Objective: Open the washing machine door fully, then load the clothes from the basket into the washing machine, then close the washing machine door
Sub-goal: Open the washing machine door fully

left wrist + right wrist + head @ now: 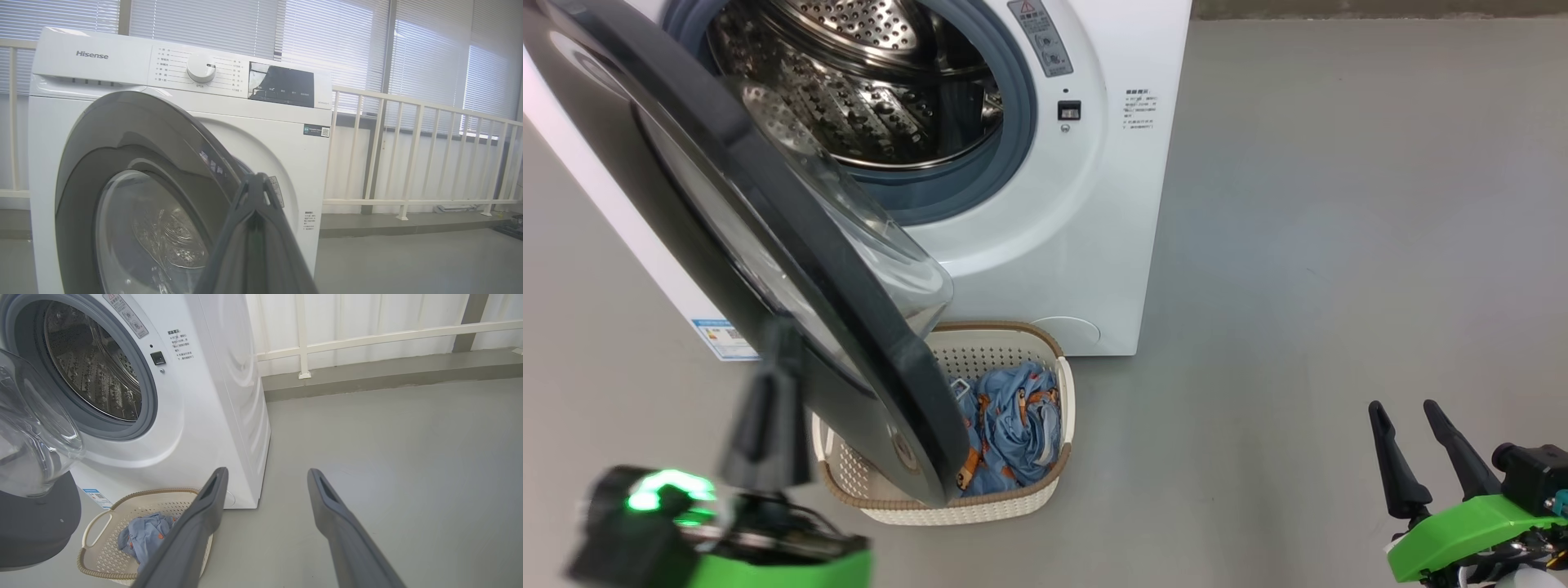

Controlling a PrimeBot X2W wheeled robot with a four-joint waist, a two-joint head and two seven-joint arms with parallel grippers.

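The left gripper (780, 343) is clenched, its two fingers pressed together with nothing between them; in its wrist view the joined tips (255, 183) stand before the free edge of the door (833, 269). Whether they touch the rim cannot be told, as the head view blurs them. The right gripper (1403, 407) is released, jaws wide apart and empty, hanging low over bare floor (1339, 245) well to the right of the washer (1094, 204). The door stands partly open, hinged on the robot's left, and its glass bowl bulges toward the steel drum (866, 90). Its lower edge hangs over the left part of the basket (1029, 498), which sits on the floor just in front of the washer and holds the clothes (1013, 425) crumpled toward its right side. The drum mouth is clear on the right. Open floor spreads to the right, ending at a white railing (302, 339).
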